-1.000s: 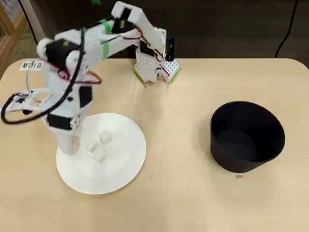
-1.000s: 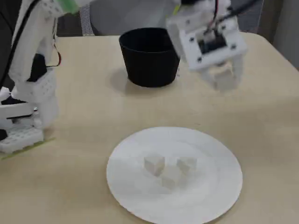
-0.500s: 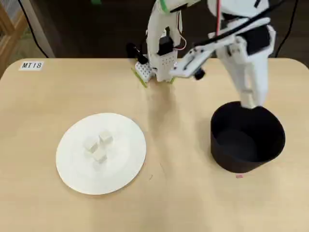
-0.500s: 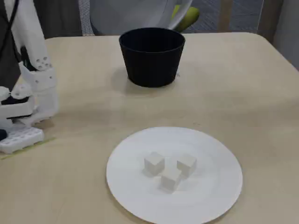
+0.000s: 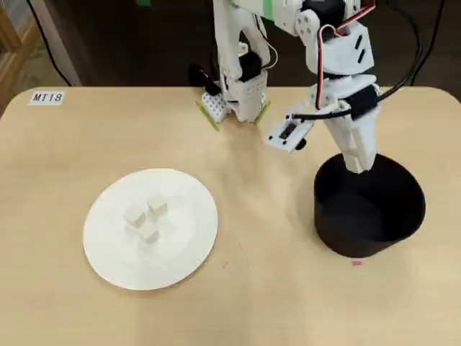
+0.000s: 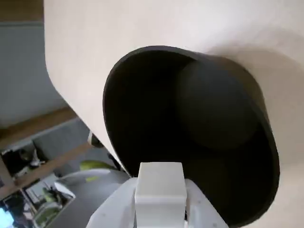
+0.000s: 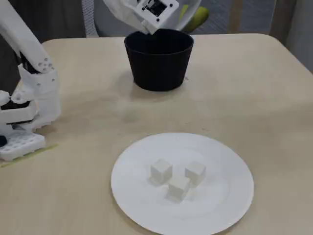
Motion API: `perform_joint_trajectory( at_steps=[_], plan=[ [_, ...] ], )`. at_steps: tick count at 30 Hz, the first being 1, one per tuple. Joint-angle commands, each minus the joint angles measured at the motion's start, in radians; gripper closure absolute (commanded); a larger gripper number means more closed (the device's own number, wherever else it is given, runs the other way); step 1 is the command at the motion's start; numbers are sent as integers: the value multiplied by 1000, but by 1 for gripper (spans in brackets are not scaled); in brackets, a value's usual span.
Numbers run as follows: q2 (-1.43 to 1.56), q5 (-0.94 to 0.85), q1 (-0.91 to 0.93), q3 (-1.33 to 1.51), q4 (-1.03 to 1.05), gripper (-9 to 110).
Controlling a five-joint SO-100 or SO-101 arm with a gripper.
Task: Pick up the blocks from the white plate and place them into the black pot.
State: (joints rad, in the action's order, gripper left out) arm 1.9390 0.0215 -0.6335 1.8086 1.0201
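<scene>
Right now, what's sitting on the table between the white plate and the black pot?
Nothing: in the overhead view, only bare tabletop separates the white plate from the black pot.

blocks on the white plate [image 7: 230, 196]: three [image 7: 161, 170] [image 7: 195, 171] [image 7: 178, 186]
block in the gripper [image 6: 160, 223]: one [image 6: 160, 186]
black pot [image 7: 159, 61]: one

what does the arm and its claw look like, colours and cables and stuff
The arm is white plastic with black motor blocks at the joints, a green patch near its top, and red and black cables looping along it. The claw has plain white, tapering fingers. The white base has a grid of small holes.
</scene>
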Motion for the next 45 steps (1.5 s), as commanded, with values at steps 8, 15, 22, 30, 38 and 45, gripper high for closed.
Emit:
perform_joint_trajectory(
  at_steps=[8, 15, 22, 30, 38, 45],
  plan=[
    [-31, -60, 17, -2, -34, 73],
    [-3, -61, 37, -12, -32, 77],
    [67, -38, 212, -95, 110, 104],
    [-74, 97, 632, -293, 407, 104],
    [-313, 307, 871, -296, 430, 104],
    [-468, 333, 1003, -388, 356, 104]
  ],
)
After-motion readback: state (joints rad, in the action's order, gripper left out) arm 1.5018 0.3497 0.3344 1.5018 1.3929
